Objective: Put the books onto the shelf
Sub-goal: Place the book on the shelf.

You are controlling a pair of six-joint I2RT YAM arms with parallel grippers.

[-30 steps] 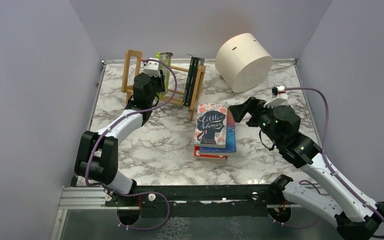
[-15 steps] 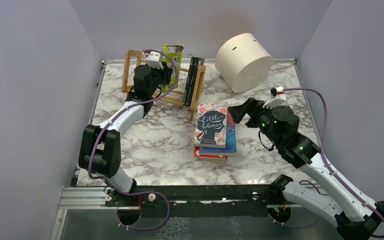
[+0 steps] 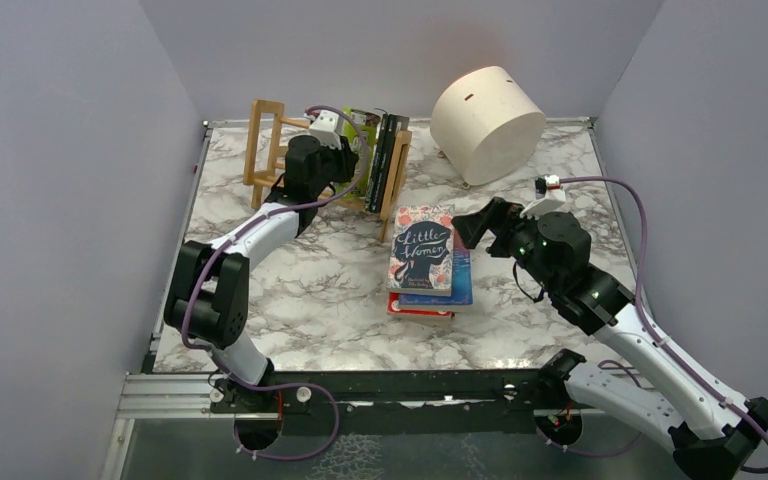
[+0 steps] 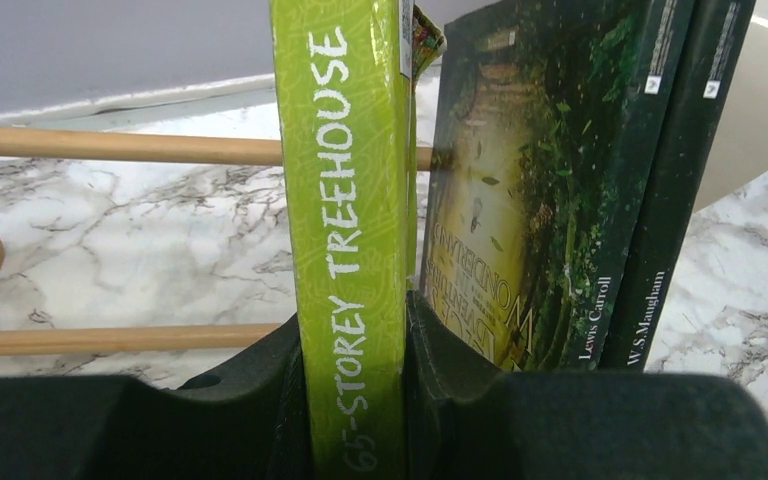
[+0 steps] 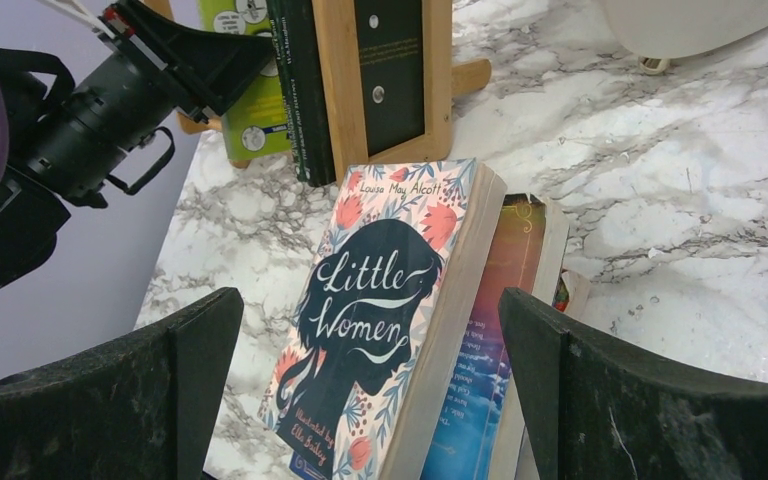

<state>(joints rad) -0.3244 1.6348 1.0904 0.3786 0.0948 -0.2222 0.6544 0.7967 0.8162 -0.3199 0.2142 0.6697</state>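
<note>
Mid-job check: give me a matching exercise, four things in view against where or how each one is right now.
Things:
1. lime green Treehouse book
2. Little Women
3. right hand
4. cream drum

States:
A. at the back right of the table
B. open, facing the stack
C. clamped in the left hand at the shelf
D. on top of the stack

Pairs: 1-C, 2-D, 3-B, 4-A
</note>
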